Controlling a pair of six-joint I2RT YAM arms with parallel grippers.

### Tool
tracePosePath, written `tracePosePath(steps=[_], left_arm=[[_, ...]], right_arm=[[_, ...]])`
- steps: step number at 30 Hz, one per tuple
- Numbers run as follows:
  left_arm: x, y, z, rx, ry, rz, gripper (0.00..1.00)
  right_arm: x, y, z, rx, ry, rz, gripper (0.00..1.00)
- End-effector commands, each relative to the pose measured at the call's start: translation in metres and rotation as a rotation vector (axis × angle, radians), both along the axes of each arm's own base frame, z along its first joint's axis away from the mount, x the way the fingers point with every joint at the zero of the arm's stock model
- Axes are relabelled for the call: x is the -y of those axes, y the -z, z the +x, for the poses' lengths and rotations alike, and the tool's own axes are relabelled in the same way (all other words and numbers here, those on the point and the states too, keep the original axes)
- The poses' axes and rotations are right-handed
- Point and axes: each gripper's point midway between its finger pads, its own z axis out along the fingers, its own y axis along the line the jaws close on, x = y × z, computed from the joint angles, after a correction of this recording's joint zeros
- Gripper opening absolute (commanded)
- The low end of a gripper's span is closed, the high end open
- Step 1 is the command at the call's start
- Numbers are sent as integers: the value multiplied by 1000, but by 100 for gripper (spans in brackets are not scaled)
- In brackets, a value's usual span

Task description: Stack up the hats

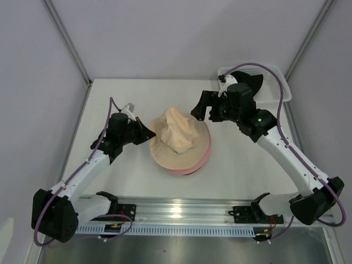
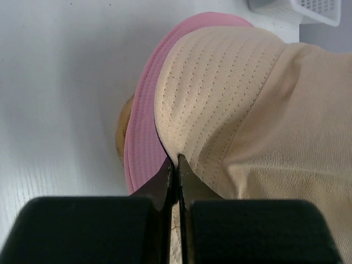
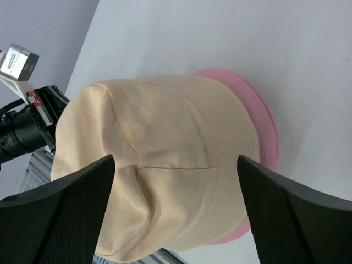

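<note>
A beige hat sits crumpled on top of a pink hat, of which only the brim shows, at the table's middle. My left gripper is shut on the beige hat's left brim; in the left wrist view the fingertips pinch the beige brim above the pink brim. My right gripper is open and empty, up and to the right of the stack. In the right wrist view it frames the beige hat and the pink brim. A black hat lies in the basket.
A white mesh basket stands at the back right corner; its corner shows in the left wrist view. A bit of a brown hat peeks out under the pink brim. The arms' metal rail runs along the near edge.
</note>
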Motion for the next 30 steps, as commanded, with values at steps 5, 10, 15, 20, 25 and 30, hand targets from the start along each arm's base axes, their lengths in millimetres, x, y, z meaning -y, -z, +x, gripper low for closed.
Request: tracePosePath(steps=[5,10,15,20,25,30], left_arm=[[8,36,-4,-95,50,-12,1],[5,41,-8,-84,64,18,1],[8,44,-4,-97,97,42,1],[8,48,-1,-89,83,70,1],[10,55,-1,-105,94,80,1],[13,52,2,-95,96,89,1]], right_arm=[[73,-71,-26,194,191,66,99],[81,-10,-29,115,209,188,100],[62,62,-12,-72,173,287,98],[43,79,-3,-93,100,331,95],[28,82,9,-86,30,363,90],[24,80,15,-78,18,364,83]])
